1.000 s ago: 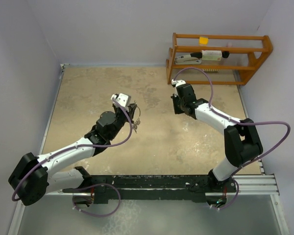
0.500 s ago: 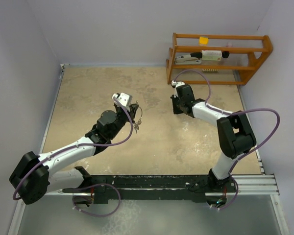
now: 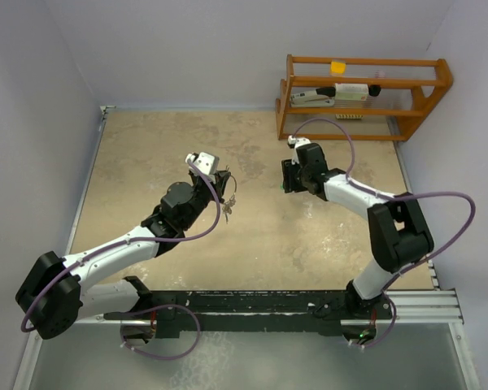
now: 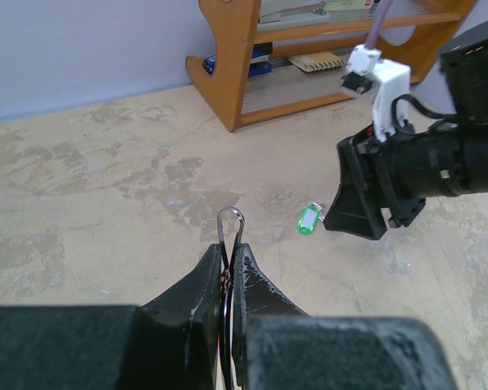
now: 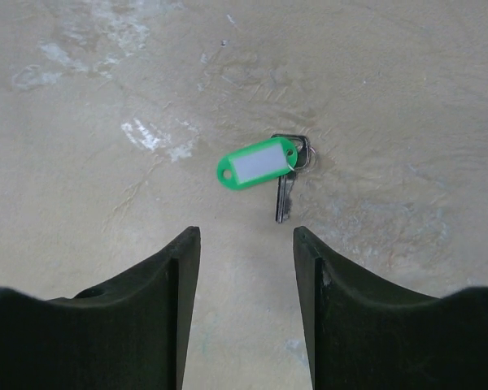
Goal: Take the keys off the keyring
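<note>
1. The left hand (image 4: 230,252) is clamped on the ring (image 4: 230,210) and holds it up off the tabletop (image 4: 106,211). The top of the wire loop pokes out between its fingers.
2. In the top view a small bunch of keys (image 3: 228,201) hangs below that hand. They are too small to count or tell apart.
3. The right hand (image 5: 246,236) hangs low over the tabletop with its fingers apart and nothing between them.
4. The green key (image 5: 256,162) lies flat on the tabletop just ahead of those fingers, touching neither hand. Its silver blade sits beside the green tag, well apart from the ring.
5. Progress, as I judge it: one key is off the ring and set down, so the task is under way but not finished.
6. Left to do: the hanging keys look to be on the ring and each must come off. No blue key shows.
</note>
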`<state>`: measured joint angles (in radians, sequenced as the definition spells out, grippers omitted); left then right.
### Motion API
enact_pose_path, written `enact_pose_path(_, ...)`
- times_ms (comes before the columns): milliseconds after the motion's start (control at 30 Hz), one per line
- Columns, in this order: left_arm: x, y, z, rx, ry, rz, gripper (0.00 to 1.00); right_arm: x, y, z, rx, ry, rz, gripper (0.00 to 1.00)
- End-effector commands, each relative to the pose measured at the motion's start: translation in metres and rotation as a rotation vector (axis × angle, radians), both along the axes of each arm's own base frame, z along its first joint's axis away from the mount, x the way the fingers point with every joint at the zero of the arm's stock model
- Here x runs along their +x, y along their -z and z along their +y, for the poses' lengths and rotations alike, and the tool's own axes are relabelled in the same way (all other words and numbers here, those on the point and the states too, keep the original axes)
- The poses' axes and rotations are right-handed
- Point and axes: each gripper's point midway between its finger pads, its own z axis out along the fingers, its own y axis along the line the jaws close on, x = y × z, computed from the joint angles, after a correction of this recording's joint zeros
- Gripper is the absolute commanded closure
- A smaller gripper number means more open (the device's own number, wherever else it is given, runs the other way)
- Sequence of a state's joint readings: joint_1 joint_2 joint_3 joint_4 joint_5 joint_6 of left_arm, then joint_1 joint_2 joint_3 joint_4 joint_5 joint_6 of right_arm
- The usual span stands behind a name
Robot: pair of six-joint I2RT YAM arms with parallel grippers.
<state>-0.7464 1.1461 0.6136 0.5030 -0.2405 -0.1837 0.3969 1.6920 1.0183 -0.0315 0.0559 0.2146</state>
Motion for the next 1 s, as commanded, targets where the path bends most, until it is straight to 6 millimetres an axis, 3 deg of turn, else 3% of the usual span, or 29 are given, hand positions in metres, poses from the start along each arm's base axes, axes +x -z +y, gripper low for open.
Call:
enact_pose_path(0,0.003,-0.045,0.0,-0.104,-0.01,-0.076,1.0,-0.002,-0.064,0.015,0.12,-0.07,-0.158,0.47)
enact_pose_path(133,0.001,-0.051,-0.005,-0.126,0.021,-0.081,1.0,-0.023,-0.101,0.028,0.236,-0.152,-0.232,0.45)
enact_pose_path(267,0.0,-0.056,-0.011,-0.147,0.045,-0.082,1.0,-0.051,-0.123,0.044,0.352,-0.258,-0.301,0.5)
enact_pose_path(433,0.0,-0.061,-0.017,-0.155,0.071,-0.083,1.0,-0.082,-0.137,0.065,0.387,-0.363,-0.361,0.54)
enact_pose_path(667,-0.002,-0.078,-0.021,-0.218,0.093,-0.107,1.0,-0.124,-0.132,0.123,0.397,-0.546,-0.387,0.54)
enact_pose_path(967,0.0,-0.101,-0.016,-0.29,0.06,-0.119,1.0,-0.139,-0.125,0.15,0.438,-0.62,-0.483,0.54)
